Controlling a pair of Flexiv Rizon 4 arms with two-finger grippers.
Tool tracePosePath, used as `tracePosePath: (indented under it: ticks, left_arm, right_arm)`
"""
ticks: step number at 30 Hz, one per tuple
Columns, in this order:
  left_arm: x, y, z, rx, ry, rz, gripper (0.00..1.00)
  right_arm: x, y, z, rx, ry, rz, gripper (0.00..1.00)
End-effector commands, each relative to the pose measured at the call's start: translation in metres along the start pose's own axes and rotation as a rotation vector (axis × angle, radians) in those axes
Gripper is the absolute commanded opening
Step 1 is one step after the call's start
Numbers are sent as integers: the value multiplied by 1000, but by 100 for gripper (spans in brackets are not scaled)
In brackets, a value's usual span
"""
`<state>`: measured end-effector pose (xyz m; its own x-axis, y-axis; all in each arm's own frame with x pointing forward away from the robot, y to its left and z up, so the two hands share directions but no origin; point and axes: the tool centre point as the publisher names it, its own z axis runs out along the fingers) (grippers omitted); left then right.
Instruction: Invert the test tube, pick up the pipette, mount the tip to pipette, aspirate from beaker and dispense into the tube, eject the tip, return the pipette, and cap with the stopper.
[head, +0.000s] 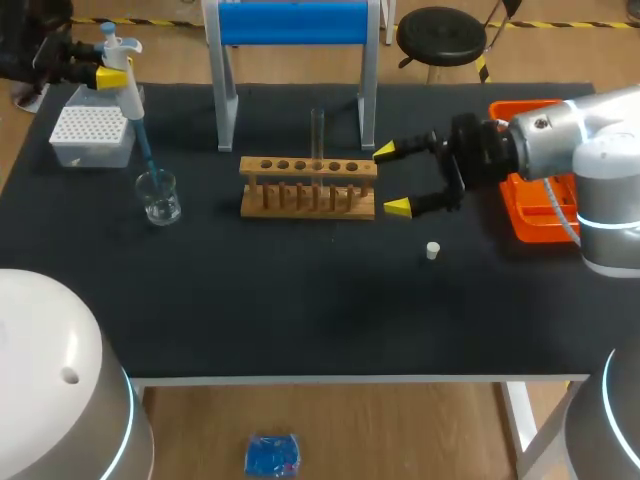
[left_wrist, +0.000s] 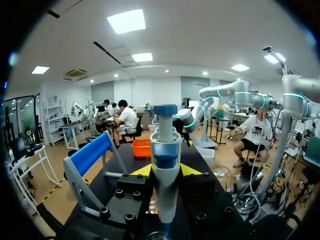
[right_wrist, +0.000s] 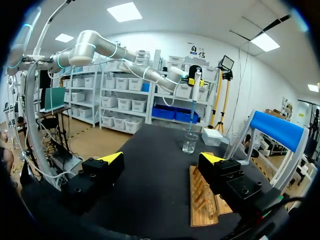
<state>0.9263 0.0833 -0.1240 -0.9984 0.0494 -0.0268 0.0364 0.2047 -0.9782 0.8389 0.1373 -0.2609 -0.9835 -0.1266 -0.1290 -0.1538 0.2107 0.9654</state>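
My left gripper (head: 108, 74) is shut on the white and blue pipette (head: 122, 62) at the far left. The pipette's blue tip reaches down into the glass beaker (head: 158, 196). In the left wrist view the pipette (left_wrist: 165, 165) stands upright between the yellow tips of the left gripper (left_wrist: 162, 171). A clear test tube (head: 317, 132) stands upright in the wooden rack (head: 308, 188). My right gripper (head: 396, 180) is open and empty just off the rack's right end. The small white stopper (head: 432, 250) lies on the table in front of it. In the right wrist view the right gripper (right_wrist: 162, 159) points toward the beaker (right_wrist: 190, 142), with the rack (right_wrist: 204, 200) beside one finger.
A white tip box (head: 92, 135) sits at the far left behind the beaker. A blue-topped metal stand (head: 295, 60) rises behind the rack. An orange tray (head: 535, 215) lies at the right under my right arm.
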Motion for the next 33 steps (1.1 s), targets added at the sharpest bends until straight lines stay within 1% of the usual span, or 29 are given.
tracePosePath:
  ticks: [1, 9, 10, 11, 12, 13, 14, 15, 16, 17, 19, 20, 21, 22, 23, 24, 25, 26, 27, 28, 29, 30, 31, 33]
  left_arm:
    - [-1, 0, 0, 0, 3, 1, 0]
    - [-1, 0, 0, 0, 3, 1, 0]
    - [-1, 0, 0, 0, 3, 1, 0]
    - [-1, 0, 0, 0, 3, 1, 0]
    - [-1, 0, 0, 0, 3, 1, 0]
    - [-1, 0, 0, 0, 3, 1, 0]
    - [-1, 0, 0, 0, 3, 1, 0]
    - [-1, 0, 0, 0, 3, 1, 0]
    - [-1, 0, 0, 0, 3, 1, 0]
    - [-1, 0, 0, 0, 3, 1, 0]
    - [-1, 0, 0, 0, 3, 1, 0]
    - [-1, 0, 0, 0, 3, 1, 0]
    - [-1, 0, 0, 0, 3, 1, 0]
    - [-1, 0, 0, 0, 3, 1, 0]
    - [-1, 0, 0, 0, 3, 1, 0]
    - [-1, 0, 0, 0, 3, 1, 0]
    - [-1, 0, 0, 0, 3, 1, 0]
    - [-1, 0, 0, 0, 3, 1, 0]
    - [-1, 0, 0, 0, 3, 1, 0]
    - [-1, 0, 0, 0, 3, 1, 0]
    - [-1, 0, 0, 0, 3, 1, 0]
    - [-1, 0, 0, 0, 3, 1, 0]
    - [-1, 0, 0, 0, 3, 1, 0]
    - [-1, 0, 0, 0, 3, 1, 0]
  right_arm:
    - [0, 1, 0, 3, 1, 0, 100]
    - [0, 1, 0, 3, 1, 0, 100]
    - [1, 0, 7, 24, 0, 0, 100]
    - [3, 0, 15, 24, 7, 9, 100]
    - [3, 0, 22, 29, -31, 23, 100]
    - [2, 0, 28, 8, -54, 30, 100]
    - [3, 0, 37, 5, -67, 36, 100]
    - [4, -1, 45, 27, -89, 37, 100]
    - [4, -1, 54, 29, -96, 38, 100]
    - [5, 0, 62, 12, -98, 44, 100]
    - [8, 3, 83, 25, -96, 36, 100]
    - [9, 5, 92, 14, -98, 43, 100]
    - [10, 7, 109, 6, -100, 45, 100]
    - [11, 9, 123, 22, -95, 42, 100]
    - [13, 11, 138, -1, -102, 59, 100]
    - [15, 13, 154, -3, -101, 73, 100]
    - [18, 14, 169, 29, -81, 58, 100]
    - [20, 15, 184, 19, -94, 74, 100]
    - [19, 13, 196, 8, -90, 89, 100]
    - [19, 11, 208, 33, -74, 88, 100]
    - [18, 11, 224, 44, -88, 87, 100]
    - [17, 12, 238, 21, -81, 108, 100]
    - [16, 11, 251, 21, -73, 124, 100]
    - [10, 9, 272, 28, -89, 132, 100]
